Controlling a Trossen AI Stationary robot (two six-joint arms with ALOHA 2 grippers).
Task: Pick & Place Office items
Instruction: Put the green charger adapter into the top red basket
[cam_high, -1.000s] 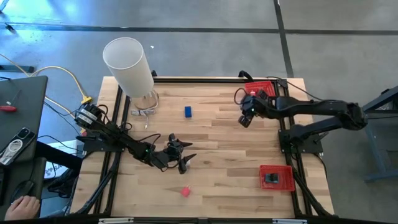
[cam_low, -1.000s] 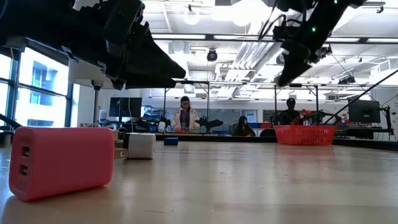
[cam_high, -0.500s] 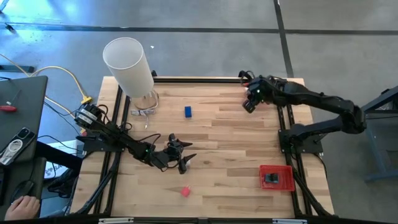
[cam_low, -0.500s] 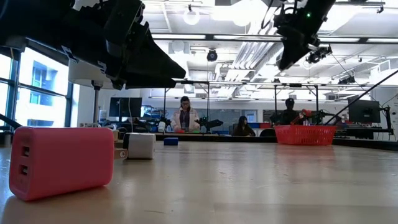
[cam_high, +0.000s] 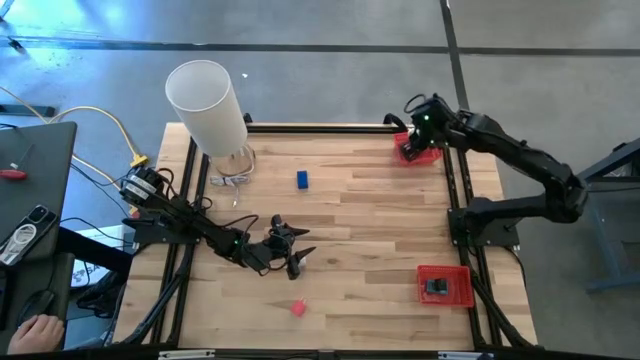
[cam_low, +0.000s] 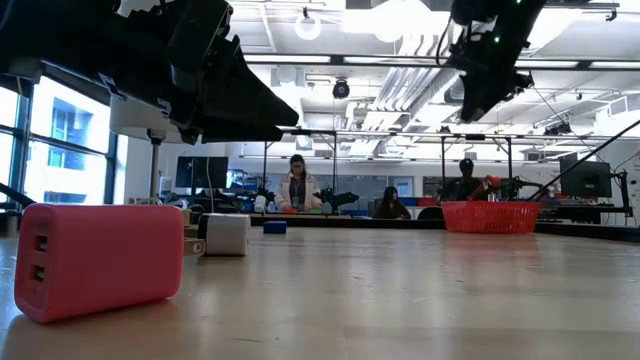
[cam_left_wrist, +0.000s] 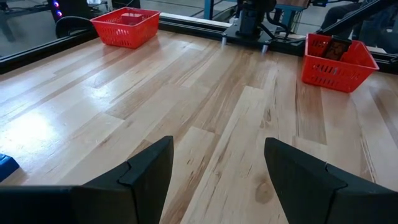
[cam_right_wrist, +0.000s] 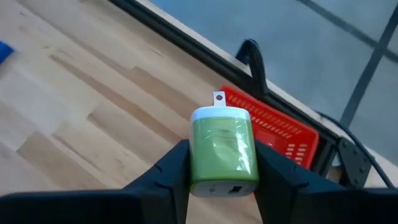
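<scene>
My right gripper hangs high over the far right red tray, shut on a green charger block with a white end and a metal prong. My left gripper stands open just above the table's middle left, with bare wood between its fingers. A blue piece lies flat on the table toward the far side. A pink block lies near the front edge and looms large in the low view. A small white block rests behind it. My right gripper pinches the green block's two opposite side faces between its two fingers. The fingers slant down from above. The block is lifted clear of the table, its white prong end pointing away from the gripper, above the red tray.
A tall white cylinder stands at the far left corner. A second red tray with a black piece inside sits at the near right. Bare wood spreads between the two arms. People sit in the room beyond the table.
My right gripper has risen and swung toward the table's far right corner with the green block, from beside the far red tray to above it, rolling somewhat on the way.
</scene>
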